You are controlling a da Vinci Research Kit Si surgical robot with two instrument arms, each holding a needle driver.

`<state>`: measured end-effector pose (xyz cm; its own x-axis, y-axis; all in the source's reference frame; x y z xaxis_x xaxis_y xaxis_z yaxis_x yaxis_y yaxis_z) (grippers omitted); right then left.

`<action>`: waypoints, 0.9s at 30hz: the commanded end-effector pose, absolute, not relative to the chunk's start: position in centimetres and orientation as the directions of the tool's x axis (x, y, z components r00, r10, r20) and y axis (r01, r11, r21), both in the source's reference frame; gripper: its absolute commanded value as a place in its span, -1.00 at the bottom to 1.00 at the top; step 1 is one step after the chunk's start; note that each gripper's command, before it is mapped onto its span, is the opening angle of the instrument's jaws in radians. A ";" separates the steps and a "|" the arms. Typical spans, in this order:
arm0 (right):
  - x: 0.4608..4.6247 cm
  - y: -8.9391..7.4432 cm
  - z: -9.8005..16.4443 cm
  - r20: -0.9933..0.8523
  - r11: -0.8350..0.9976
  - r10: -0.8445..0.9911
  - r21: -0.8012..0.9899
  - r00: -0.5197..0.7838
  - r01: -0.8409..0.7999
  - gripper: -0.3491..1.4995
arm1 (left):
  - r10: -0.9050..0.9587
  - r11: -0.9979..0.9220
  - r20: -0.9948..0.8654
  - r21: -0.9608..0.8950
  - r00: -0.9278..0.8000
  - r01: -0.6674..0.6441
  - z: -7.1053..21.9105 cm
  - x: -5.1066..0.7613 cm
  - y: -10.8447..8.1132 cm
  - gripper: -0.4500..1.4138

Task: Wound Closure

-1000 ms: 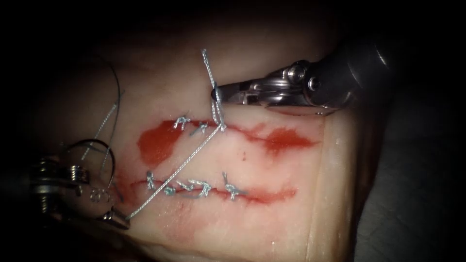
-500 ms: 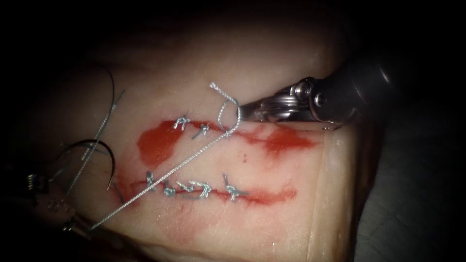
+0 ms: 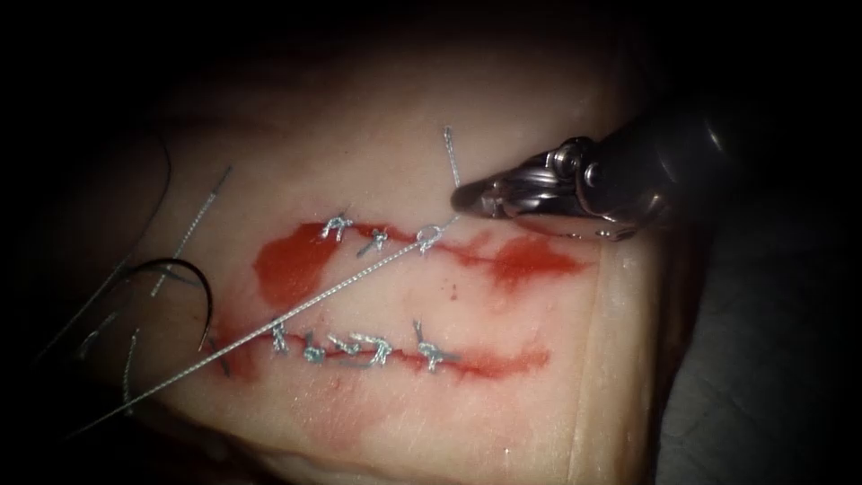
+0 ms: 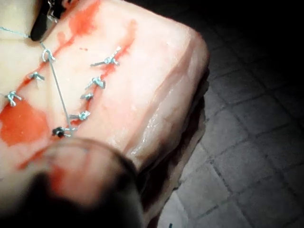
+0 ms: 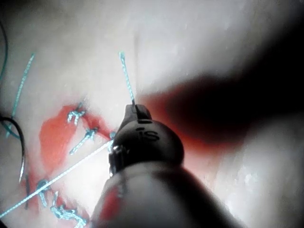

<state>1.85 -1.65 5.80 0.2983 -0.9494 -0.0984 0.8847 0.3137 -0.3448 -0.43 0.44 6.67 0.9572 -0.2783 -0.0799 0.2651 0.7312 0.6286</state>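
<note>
Right hand (image 3: 460, 196) comes in from the right, tip just beyond the middle of the far cut (image 3: 467, 254), jaws pinching the thread (image 3: 341, 289) near its short free end, which sticks up past the tip toward the far side. From the tip the thread drops to a small loop knot (image 3: 428, 236) on the far cut, then runs taut, diagonally left and near, across the near cut (image 3: 485, 361) and off into the dark. Needle (image 3: 199, 295) lies loose on the tissue (image 3: 503, 117) at the left, held by nothing, left of both cuts; whether its point is in the tissue, can't tell. Red fluid (image 3: 292, 260) pools at the far cut's left end. Finished stitches (image 3: 359, 348) sit on both cuts.
</note>
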 end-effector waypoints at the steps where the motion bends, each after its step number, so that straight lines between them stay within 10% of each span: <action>1: 1.94 -1.7 5.9 -0.097 0.325 -0.945 -0.348 0.311 0.879 -1.00 | -0.269 0.730 -0.088 0.631 0.959 0.263 6.7 -0.48 0.4 -1.00; 27: 1.76 -1.6 6.0 -0.036 0.321 -0.945 -0.286 0.325 0.903 -1.00 | -0.040 0.700 -0.172 0.698 0.984 0.150 6.8 -0.32 -0.1 -1.00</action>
<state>1.67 -1.60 5.94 0.3250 -0.9450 -0.0376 0.9039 0.3220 -0.2815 -0.27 -0.09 6.72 0.9848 -0.0370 -0.1698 0.1467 0.7009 0.6980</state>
